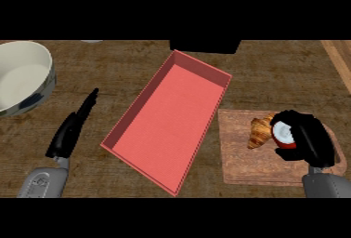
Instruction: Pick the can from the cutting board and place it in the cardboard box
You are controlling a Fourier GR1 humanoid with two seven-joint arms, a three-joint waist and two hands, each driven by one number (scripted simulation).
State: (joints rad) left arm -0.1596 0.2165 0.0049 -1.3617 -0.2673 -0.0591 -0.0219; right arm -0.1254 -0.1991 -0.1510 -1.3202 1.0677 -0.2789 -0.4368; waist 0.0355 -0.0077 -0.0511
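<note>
Head view: right hand (308, 137) curled round can (283, 135) over cutting board (254, 167), croissant (260, 131) just left of it; left hand (72, 130) straight-fingered beside red cardboard box (168, 125)

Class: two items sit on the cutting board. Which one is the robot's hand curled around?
The can, red with a pale end, is held by the right hand. The croissant lies beside it, ungrasped.
</note>
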